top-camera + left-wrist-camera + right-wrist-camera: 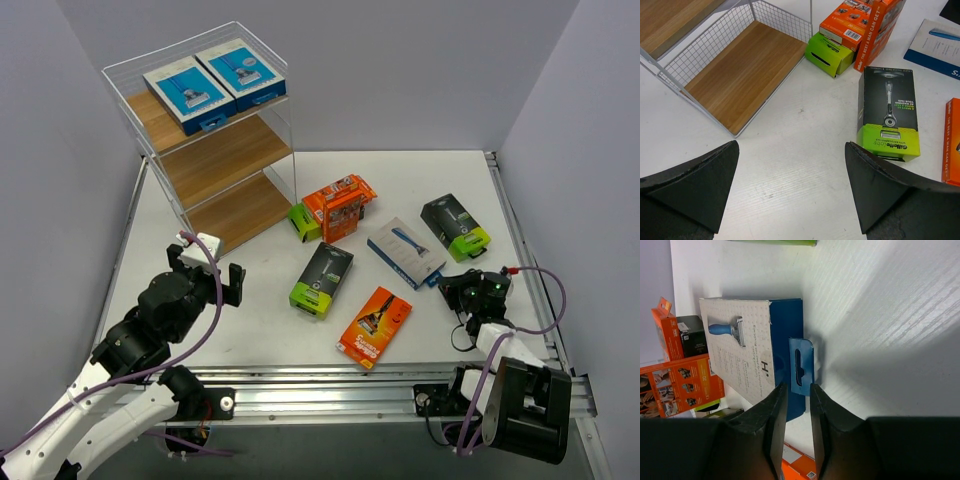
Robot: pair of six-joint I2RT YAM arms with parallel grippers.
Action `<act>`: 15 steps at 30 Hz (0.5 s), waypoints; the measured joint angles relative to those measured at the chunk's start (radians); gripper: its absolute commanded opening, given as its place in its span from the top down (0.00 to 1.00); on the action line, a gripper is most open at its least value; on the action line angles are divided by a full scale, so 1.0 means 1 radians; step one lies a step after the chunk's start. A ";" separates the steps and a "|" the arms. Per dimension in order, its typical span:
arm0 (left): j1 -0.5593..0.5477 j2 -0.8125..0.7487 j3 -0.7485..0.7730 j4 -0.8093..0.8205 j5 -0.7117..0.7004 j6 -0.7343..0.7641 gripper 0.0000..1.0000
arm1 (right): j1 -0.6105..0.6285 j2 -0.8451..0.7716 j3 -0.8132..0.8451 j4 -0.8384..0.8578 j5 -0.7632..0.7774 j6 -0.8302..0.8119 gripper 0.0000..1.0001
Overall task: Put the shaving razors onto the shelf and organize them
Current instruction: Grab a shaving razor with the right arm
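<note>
The shelf (215,160) stands at the back left, with two blue-and-white shaving razors (188,92) side by side on its top board. On the table lie a blue-and-white pack (405,252), black packs with lime ends (322,279) (456,227) and orange packs (375,326) (340,207). My left gripper (791,170) hangs wide open over bare table, the black pack (887,112) just right of it. My right gripper (798,387) is low at the blue-and-white pack (745,345), jaws a narrow gap apart, with the pack's blue hang tab (801,365) at the fingertips.
The shelf's lowest board (740,75) is bare and open toward the left gripper. A third black pack with a lime end (303,222) lies tucked against the upright orange pack. A metal rail (330,385) runs along the near table edge.
</note>
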 measured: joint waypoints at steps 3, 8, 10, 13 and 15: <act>0.000 0.001 0.000 0.000 0.000 0.000 0.04 | 0.000 0.008 -0.003 0.002 0.012 0.000 0.78; 0.000 0.006 0.000 0.000 0.005 0.000 0.04 | 0.000 0.074 -0.028 0.047 0.019 0.007 0.78; 0.000 0.008 0.000 0.000 0.007 0.000 0.04 | 0.000 0.098 -0.029 0.087 0.019 0.010 0.78; 0.000 0.012 0.000 0.000 0.008 -0.001 0.04 | 0.000 0.135 -0.029 0.137 0.018 0.016 0.78; 0.000 0.013 0.000 0.000 0.008 -0.001 0.04 | 0.000 0.145 -0.029 0.153 0.018 0.016 0.78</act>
